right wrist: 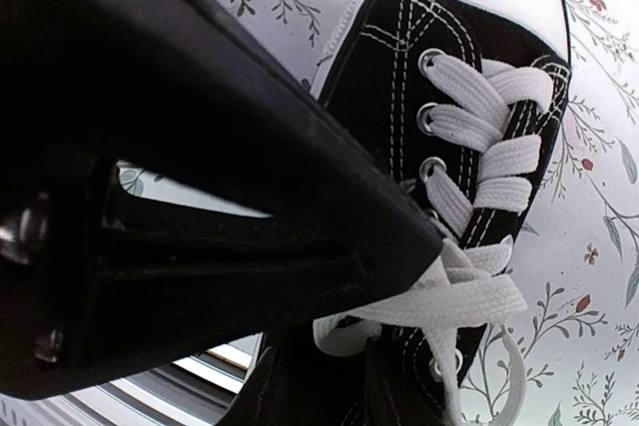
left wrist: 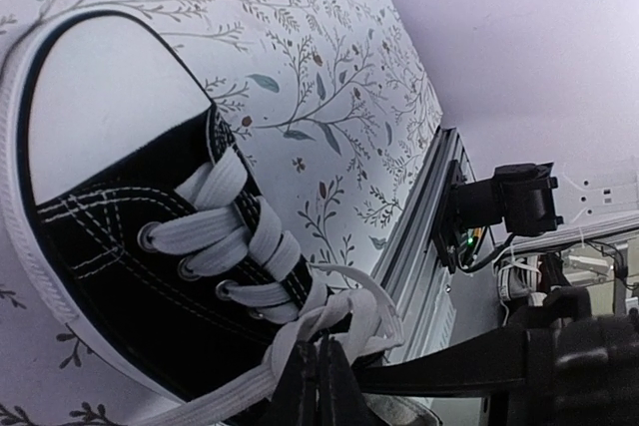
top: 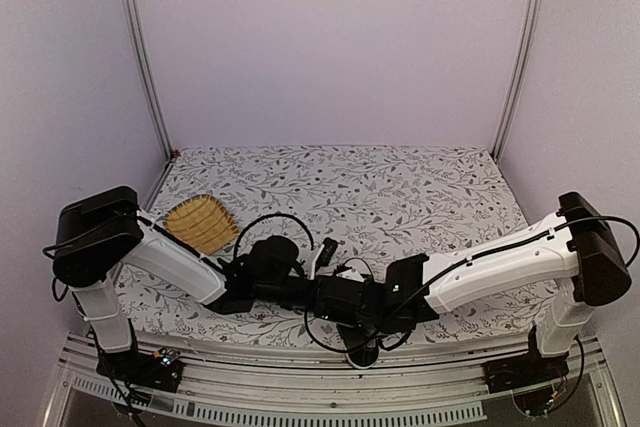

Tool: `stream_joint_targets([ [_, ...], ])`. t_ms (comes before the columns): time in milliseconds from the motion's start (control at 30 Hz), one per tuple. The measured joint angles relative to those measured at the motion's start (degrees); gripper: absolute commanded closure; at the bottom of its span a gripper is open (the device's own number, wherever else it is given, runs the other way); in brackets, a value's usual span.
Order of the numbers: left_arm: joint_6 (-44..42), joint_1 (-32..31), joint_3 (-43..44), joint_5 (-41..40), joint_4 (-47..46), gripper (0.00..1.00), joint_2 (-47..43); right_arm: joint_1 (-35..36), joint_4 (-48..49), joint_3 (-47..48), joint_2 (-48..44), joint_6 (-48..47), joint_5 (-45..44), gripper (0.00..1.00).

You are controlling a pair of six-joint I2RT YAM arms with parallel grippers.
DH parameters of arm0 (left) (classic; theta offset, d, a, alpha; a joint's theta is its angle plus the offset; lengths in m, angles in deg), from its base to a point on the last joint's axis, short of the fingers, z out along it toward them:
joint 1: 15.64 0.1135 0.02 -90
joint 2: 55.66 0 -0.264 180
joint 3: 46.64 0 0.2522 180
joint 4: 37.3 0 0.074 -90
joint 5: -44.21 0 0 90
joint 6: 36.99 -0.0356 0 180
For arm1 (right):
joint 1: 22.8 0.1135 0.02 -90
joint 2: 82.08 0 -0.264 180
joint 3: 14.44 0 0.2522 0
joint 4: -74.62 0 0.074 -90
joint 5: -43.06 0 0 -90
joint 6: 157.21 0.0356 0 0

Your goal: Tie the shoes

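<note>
The black sneaker (left wrist: 110, 266) lies on the floral cloth, its white toe cap (left wrist: 110, 97) pointing away from the arms. In the top view it is almost hidden under both grippers. My left gripper (left wrist: 319, 376) is shut on the white lace (left wrist: 300, 331) at the crossing above the top eyelets. In the right wrist view it is the big black shape (right wrist: 280, 197) pinching the lace (right wrist: 469, 301). My right gripper (right wrist: 324, 386) is open just below it, a small lace loop (right wrist: 344, 334) hanging over the gap. The shoe's laced front (right wrist: 479, 137) lies beyond.
A yellow ribbed mat (top: 200, 224) lies on the cloth behind the left arm. The aluminium table rail (left wrist: 419, 246) runs close beside the shoe at the near edge. Both arms (top: 330, 292) meet at the front centre, crowded together.
</note>
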Motion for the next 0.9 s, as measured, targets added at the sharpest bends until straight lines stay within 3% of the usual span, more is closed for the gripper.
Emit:
stream_joint_targets([
  [567,1.88,1.07,-1.66,1.38,-2.84,1.0,0.02,-0.15,-1.97,2.91,4.07,5.4,-5.64,0.74],
  [733,2.03,1.16,-1.66,1.64,-2.99,1.0,0.48,-0.37,-2.03,2.91,5.03,7.21,-7.17,0.8],
  [900,2.21,1.27,-1.66,1.66,-3.08,1.0,0.72,-0.66,-1.49,2.84,5.75,8.48,-8.24,0.95],
])
